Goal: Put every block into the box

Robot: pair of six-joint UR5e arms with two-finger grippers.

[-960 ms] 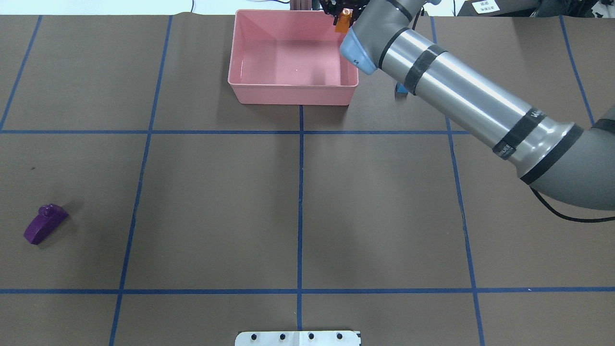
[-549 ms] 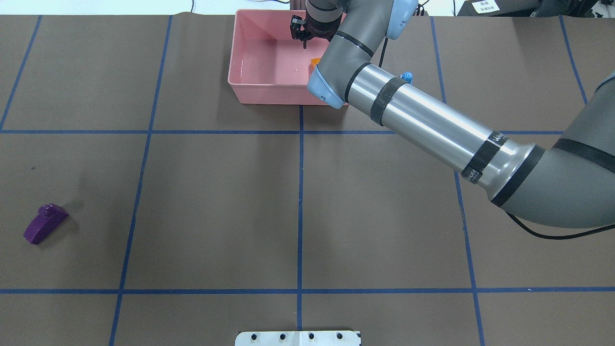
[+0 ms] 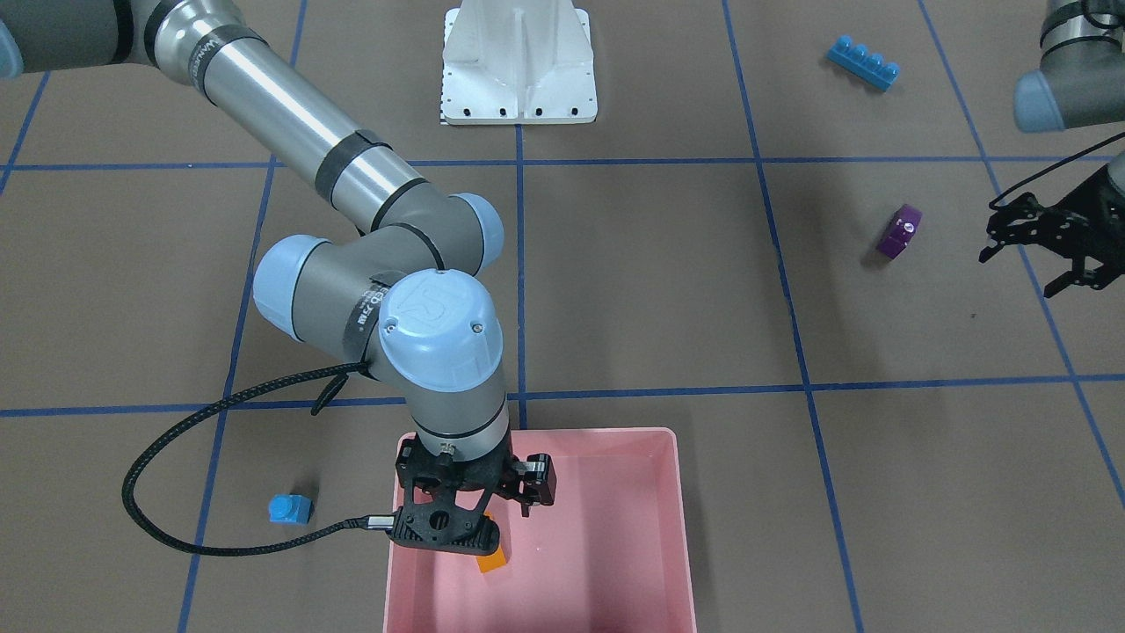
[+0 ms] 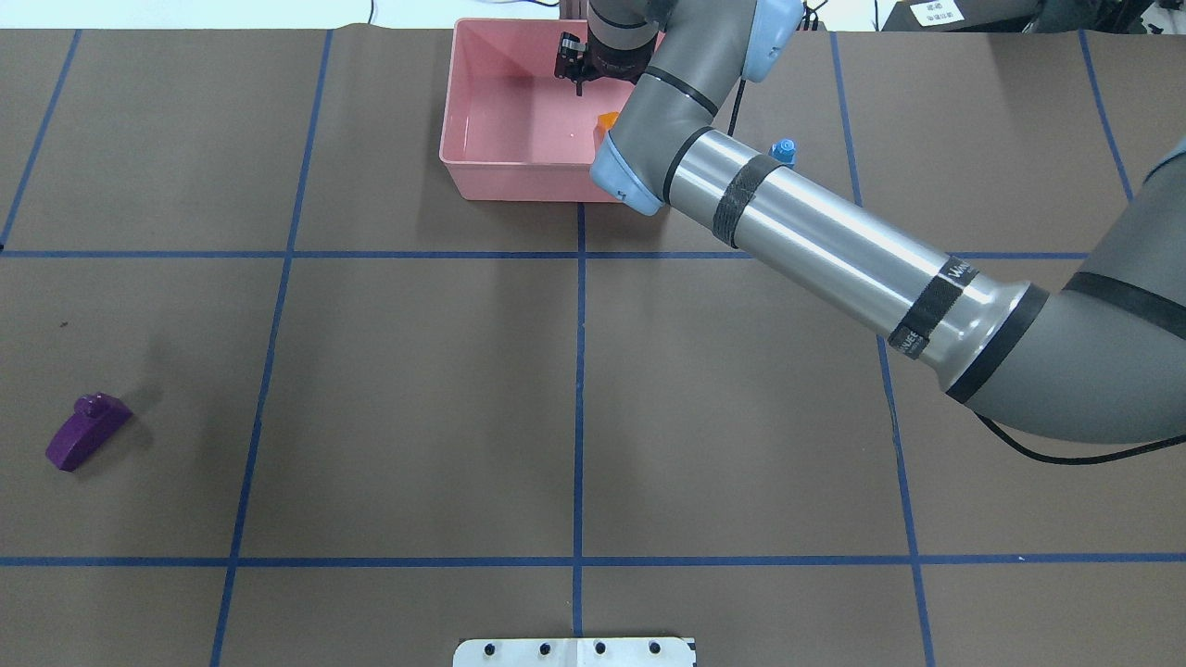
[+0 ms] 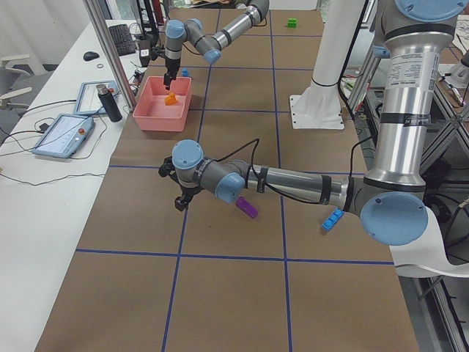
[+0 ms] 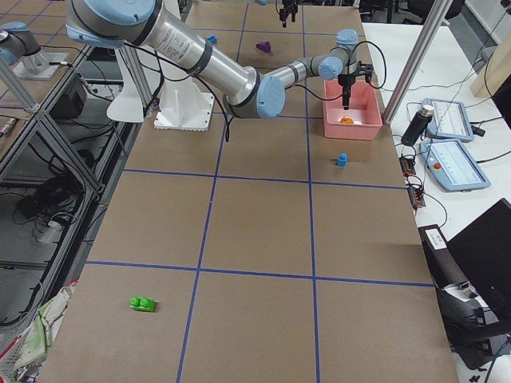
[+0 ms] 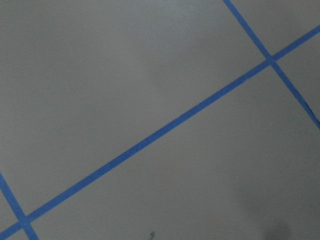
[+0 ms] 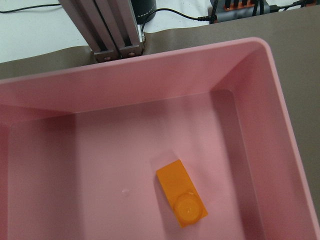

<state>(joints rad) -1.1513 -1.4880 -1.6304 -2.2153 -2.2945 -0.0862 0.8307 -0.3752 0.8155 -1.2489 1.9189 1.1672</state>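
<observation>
The orange block [image 8: 182, 199] lies loose on the floor of the pink box [image 3: 677, 527], also seen in the front view [image 3: 492, 561]. My right gripper [image 3: 475, 494] hangs open and empty just above it, inside the box's outline. The small blue block [image 3: 290, 509] sits on the table beside the box. The purple block [image 3: 901, 230] lies near my left gripper [image 3: 1011, 242], which is open and empty above the table. The long blue block [image 3: 864, 61] lies further back. The green block [image 6: 143, 303] lies far off at the table's right end.
The white metal base [image 3: 518, 79] stands at the robot's edge of the table. An aluminium post [image 8: 107, 30] stands right behind the box. A bottle [image 5: 110, 104] and tablets [image 5: 62, 136] sit on the side desk past the box.
My right gripper carried the orange block from the box's far right corner to over the box and let it go. The block now lies in the box.
</observation>
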